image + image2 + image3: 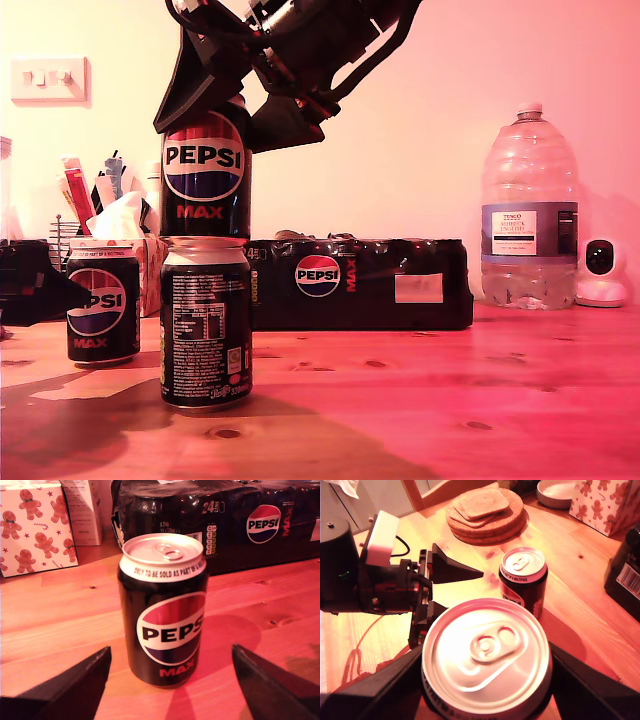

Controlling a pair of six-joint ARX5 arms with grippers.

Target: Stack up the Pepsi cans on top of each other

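Note:
Two black Pepsi cans stand stacked near the exterior view's left. The lower can (206,325) shows its white text, and the upper can (205,170) (487,655) sits upright on it. My second gripper (225,125) (487,672) comes down from above, shut on the upper can's top with a finger on each side. A third can (103,305) (165,615) (522,577) stands on the table, further toward the exterior view's left. My first gripper (171,650) (72,290) (464,591) is low at that can, open, its fingers apart from it.
A long black wrapped Pepsi multipack (360,283) lies behind the cans. A big water bottle (528,210) and a white camera (603,272) stand at the exterior view's right. A gingerbread-print box (32,527), cork coasters (487,512) and a pen holder (85,195) are behind.

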